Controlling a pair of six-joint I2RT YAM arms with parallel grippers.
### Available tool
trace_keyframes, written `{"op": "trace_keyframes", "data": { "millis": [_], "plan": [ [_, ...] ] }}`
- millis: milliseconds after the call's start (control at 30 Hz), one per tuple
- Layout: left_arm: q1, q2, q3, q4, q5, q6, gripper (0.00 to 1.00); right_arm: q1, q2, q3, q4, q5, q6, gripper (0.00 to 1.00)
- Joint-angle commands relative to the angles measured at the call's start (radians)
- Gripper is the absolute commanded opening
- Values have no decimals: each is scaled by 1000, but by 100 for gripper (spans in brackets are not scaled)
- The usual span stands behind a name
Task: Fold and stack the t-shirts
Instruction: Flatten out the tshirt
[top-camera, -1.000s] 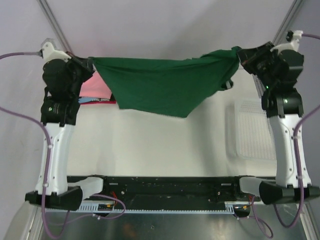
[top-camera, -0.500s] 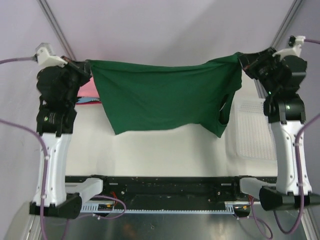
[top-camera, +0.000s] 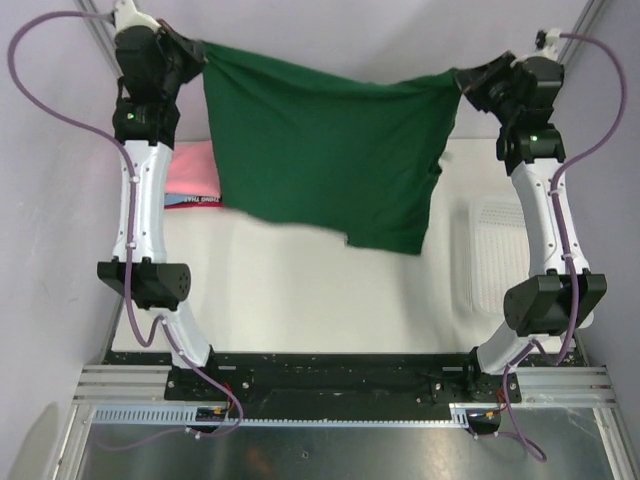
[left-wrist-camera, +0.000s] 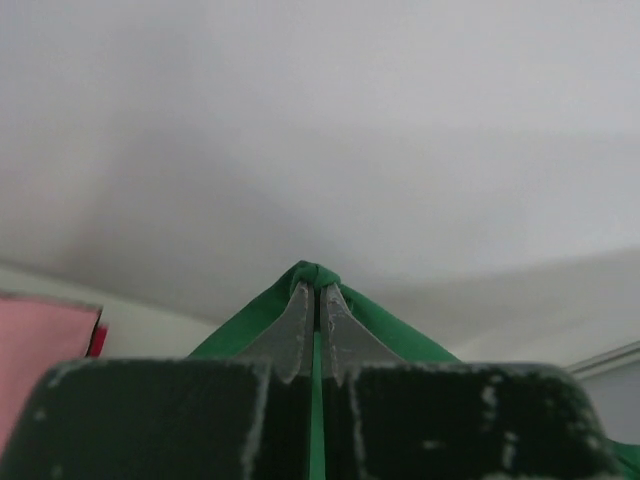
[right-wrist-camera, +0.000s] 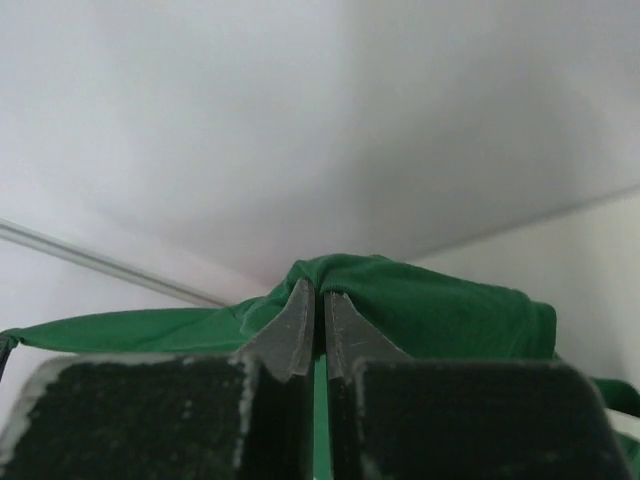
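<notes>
Left gripper (top-camera: 200, 52) and right gripper (top-camera: 462, 80) each clamped on a top corner of the green shirt (top-camera: 320, 150). It hangs spread between the jaws. Pink-topped folded pile (top-camera: 190, 175) sits below the left jaws.

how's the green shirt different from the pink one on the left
The green t-shirt hangs unfolded in the air, held by the left gripper and right gripper; the pink t-shirt lies folded atop a stack. The green one spreads wide; the pink one is a compact patch, partly hidden by it. Both are plain cloth.
</notes>
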Motion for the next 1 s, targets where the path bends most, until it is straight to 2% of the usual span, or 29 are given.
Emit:
{"op": "trace_keyframes", "data": {
  "millis": [0, 100, 233, 467, 700, 767, 867, 967],
  "plan": [
    [60, 33, 273, 95, 66, -28, 0, -28, -61, 165, 187, 55, -9, 0],
    [99, 19, 253, 115, 89, -42, 0, -37, -92, 139, 182, 58, -15, 0],
    [127, -67, 46, 121, 107, -35, 0, -38, -181, -54, 198, 41, -1, 0],
    [148, -285, -558, 122, 117, -73, 0, -23, -365, -572, 184, -6, 67, 0],
    [166, -410, -1159, 123, 119, -153, 0, 75, -453, -1008, 128, -31, 111, 1],
    [166, -419, -1276, 124, 124, -168, 0, 95, -453, -1091, 107, -43, 125, 10],
    [165, -428, -1400, 129, 132, -179, 0, 147, -450, -1148, 50, -41, 117, 32],
    [168, -442, -1454, 128, 139, -164, 9, 202, -484, -1156, -22, -9, 89, 47]
  ]
}}
